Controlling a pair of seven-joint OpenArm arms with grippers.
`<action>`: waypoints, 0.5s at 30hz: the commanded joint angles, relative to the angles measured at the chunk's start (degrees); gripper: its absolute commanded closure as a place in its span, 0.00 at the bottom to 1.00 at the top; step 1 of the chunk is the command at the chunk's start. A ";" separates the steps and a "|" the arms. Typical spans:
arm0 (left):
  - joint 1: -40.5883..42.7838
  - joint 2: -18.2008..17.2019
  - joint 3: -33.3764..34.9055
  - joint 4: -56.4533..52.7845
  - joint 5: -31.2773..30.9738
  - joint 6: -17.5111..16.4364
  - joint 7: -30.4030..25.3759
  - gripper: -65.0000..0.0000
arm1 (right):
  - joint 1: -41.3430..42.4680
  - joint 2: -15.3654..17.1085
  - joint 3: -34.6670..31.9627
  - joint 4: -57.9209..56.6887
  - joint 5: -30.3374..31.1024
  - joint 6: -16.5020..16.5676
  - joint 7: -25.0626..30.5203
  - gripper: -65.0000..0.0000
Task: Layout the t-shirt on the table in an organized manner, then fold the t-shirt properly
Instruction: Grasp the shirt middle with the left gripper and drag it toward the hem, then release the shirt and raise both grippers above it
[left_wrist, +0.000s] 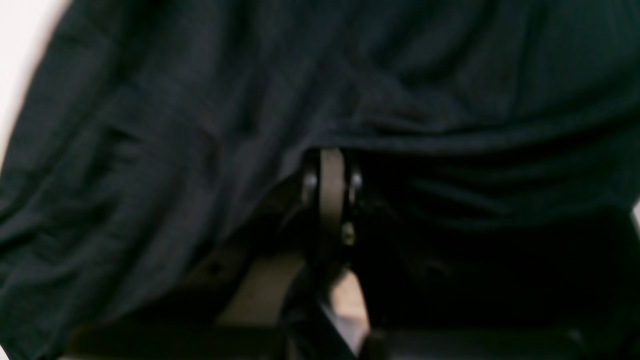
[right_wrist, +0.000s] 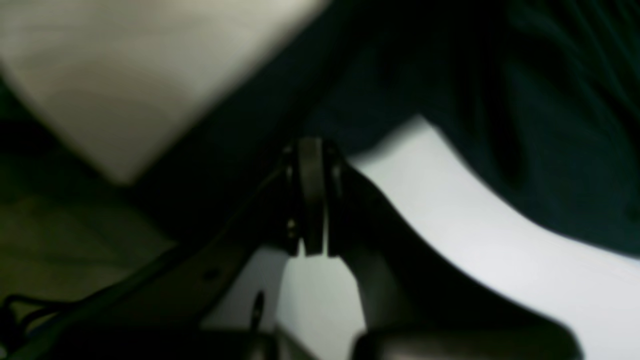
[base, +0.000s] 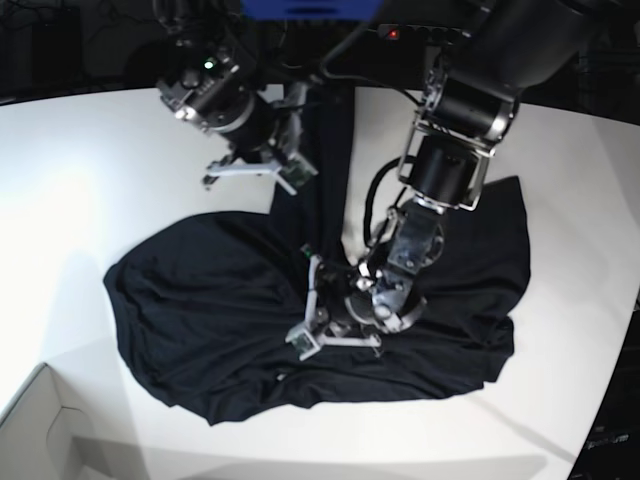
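The plain black soft-fabric t-shirt (base: 240, 320) lies bunched in the middle of the large smooth white tabletop (base: 90, 180), spread in a rough, rumpled fan with wrinkles radiating toward its centre and a strip of cloth running up toward the far edge. We see no flat outline, no straightened sleeves and no fold, so we judge that the laying-out stage is barely under way and that all the folding is left.

Our left gripper (base: 318, 322) is down at the centre of the garment. Its fingers are closed, and in the left wrist view black fabric drapes right over their tips (left_wrist: 331, 165), so we take them to be pinching a fold of the shirt. Our right gripper (base: 288, 165) is raised at the far side, beside the strip of cloth. Its fingers (right_wrist: 311, 170) are also closed, but whether any cloth is caught between them we cannot tell.

A pale cardboard box (base: 35, 430) sits at the near corner, well apart from the shirt.
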 joint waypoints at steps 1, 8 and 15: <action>-1.39 0.19 -1.20 1.39 -0.42 0.10 -0.37 1.00 | 0.16 -0.17 -0.52 0.45 0.51 0.05 0.77 1.00; 1.78 -0.08 -3.75 14.66 -0.51 -0.51 5.43 1.00 | 0.95 -0.17 -0.96 -8.08 0.51 0.05 1.39 1.00; 14.61 -1.57 -3.31 39.54 0.02 -0.69 16.51 1.00 | 2.54 -0.17 -0.61 -15.37 0.51 0.05 7.54 1.00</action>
